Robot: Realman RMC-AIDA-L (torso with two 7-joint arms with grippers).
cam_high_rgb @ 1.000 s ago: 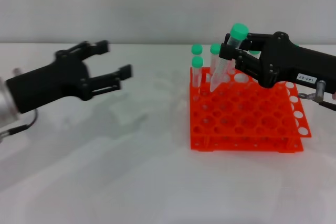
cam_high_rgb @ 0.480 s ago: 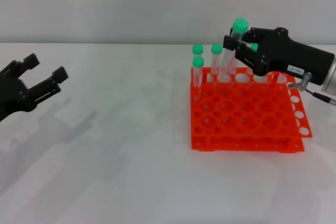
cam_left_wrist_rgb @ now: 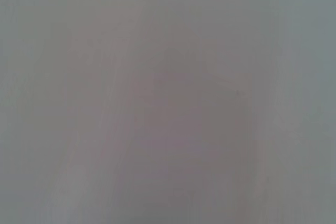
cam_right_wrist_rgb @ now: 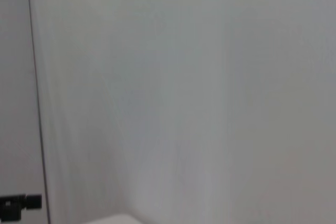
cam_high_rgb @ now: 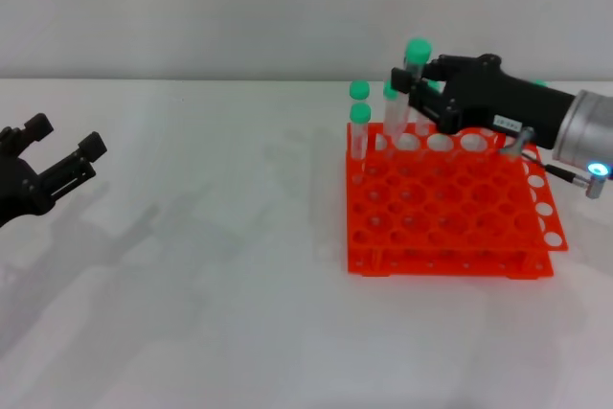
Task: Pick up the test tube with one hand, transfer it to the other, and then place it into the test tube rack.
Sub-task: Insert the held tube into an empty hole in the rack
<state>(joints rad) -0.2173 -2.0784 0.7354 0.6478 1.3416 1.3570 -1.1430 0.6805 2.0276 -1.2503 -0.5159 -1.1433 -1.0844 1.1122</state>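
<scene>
Right pincer point(cam_high_rgb: 410, 95) grips test tube point(cam_high_rgb: 411, 83) over test tube rack point(cam_high_rgb: 450, 203).

A lab bench setting, by the look of it: a bright orange-red test tube rack point(cam_high_rgb: 450, 208) with a grid of round holes stands on a plain white table point(cam_high_rgb: 211, 313), holding several clear tubes with green caps point(cam_high_rgb: 359, 114). Behind runs a bare, pale grey wall point(cam_high_rgb: 192, 7). The left wrist view shows only blank grey surface
</scene>
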